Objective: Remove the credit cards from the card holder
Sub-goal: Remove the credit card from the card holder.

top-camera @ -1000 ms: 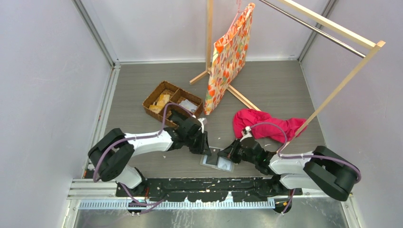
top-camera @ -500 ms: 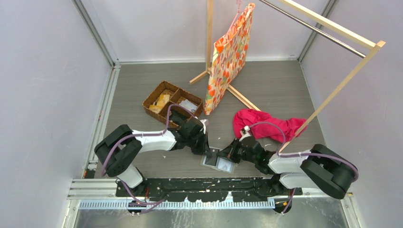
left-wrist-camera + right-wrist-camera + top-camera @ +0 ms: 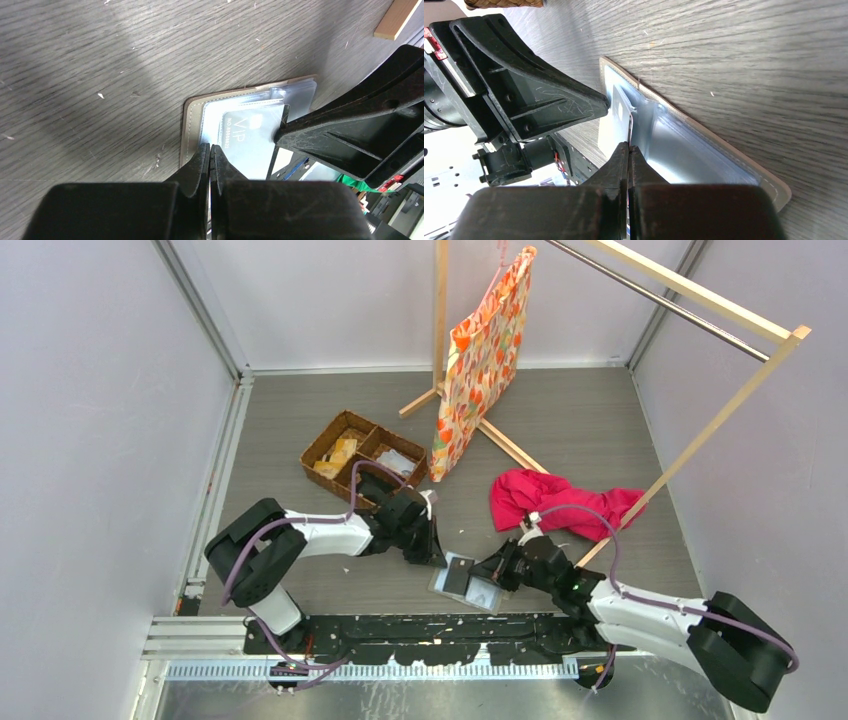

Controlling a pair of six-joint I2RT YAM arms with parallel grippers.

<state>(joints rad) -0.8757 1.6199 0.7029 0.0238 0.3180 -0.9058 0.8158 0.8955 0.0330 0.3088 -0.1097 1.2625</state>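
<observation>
The card holder lies open near the table's front edge, its grey-olive rim and pale blue sleeves facing up. A black credit card marked VIP sticks partly out of a sleeve. My left gripper is shut, its tips pinched on the holder's panel just beside the card. Opposite it, my right gripper is shut on the card's other edge. The two grippers face each other over the holder.
A brown wicker basket with small items stands behind the left arm. A flowered bag hangs on a wooden rack whose legs spread over the table's middle. A red cloth lies behind the right arm.
My left gripper has shut at the holder. The right arm has stretched out low to the right, and the holder has shifted and turned slightly with it.
</observation>
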